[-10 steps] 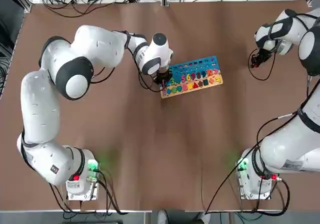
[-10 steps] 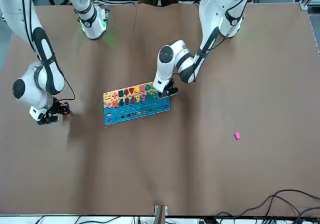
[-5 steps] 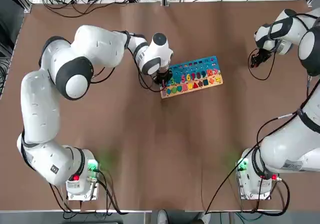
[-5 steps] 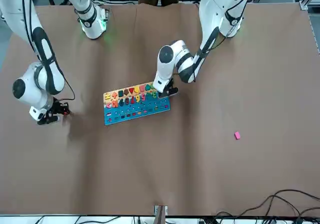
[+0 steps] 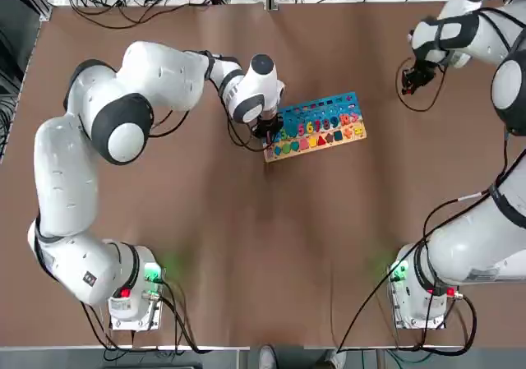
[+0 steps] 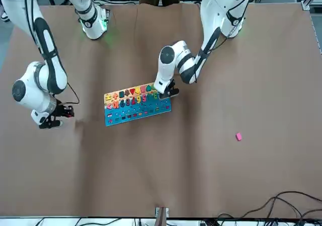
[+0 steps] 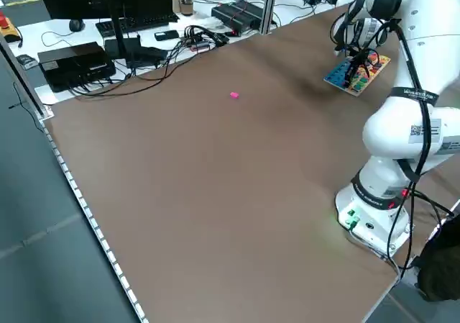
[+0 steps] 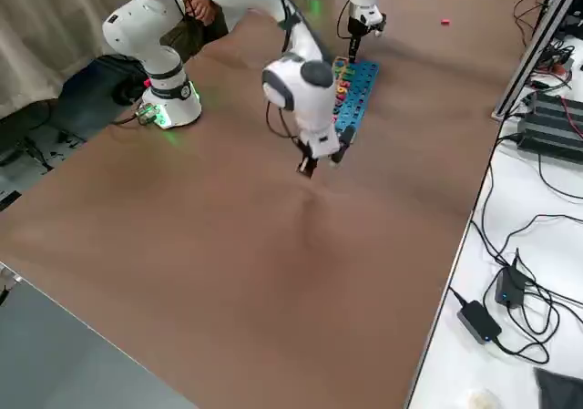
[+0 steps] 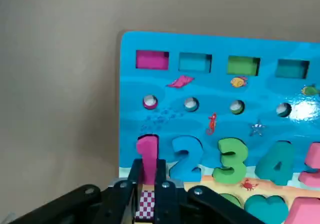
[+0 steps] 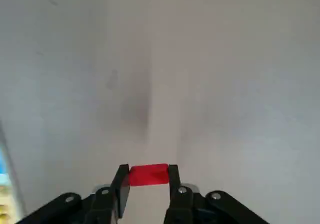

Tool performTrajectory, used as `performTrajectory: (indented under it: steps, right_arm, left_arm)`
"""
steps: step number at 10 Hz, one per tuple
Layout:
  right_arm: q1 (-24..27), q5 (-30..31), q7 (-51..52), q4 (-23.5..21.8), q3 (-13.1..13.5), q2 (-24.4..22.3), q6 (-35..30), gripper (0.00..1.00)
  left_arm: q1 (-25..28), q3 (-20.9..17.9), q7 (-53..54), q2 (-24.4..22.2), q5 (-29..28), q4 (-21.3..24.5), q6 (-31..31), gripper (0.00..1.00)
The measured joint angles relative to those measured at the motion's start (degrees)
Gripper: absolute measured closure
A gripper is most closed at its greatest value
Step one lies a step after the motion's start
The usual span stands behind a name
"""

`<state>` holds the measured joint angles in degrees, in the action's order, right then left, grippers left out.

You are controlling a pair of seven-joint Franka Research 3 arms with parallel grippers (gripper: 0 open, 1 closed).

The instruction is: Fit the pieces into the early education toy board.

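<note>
Now right tool [image 10: 148, 185] clamped on red piece [image 10: 148, 175], left tool [image 9: 146, 194] gripping pink numeral [image 9: 146, 156] at board [image 9: 220, 99].

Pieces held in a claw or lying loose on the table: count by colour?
Pink: 2, the pink numeral 1 in the left claw at the board, and the loose pink piece on the table.
Red: 1, the red piece in the right claw.
Total: 3.

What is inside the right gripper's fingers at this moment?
The right gripper is shut on a small red piece, raised off the table; the piece's underside is hidden.
</note>
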<state>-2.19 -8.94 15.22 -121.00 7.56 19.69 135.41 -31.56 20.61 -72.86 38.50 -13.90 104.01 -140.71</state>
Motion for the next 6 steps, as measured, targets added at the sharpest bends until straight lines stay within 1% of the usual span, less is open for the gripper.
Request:
performTrajectory:
  steps: [2, 6]
  right_arm:
    - [-2.98, 0.0, -5.94, 0.48, -0.51, -0.75, -2.18, 0.64]
    - [-9.0, -0.06, -14.58, 0.39, -1.52, -0.62, -2.22, 0.64]
  left_arm:
    - [0.02, -0.09, 0.01, 0.04, 0.0, 0.0, -0.01, 0.87]
    - [0.02, -0.2, 0.1, 0.16, 0.0, 0.0, 0.01, 0.87]
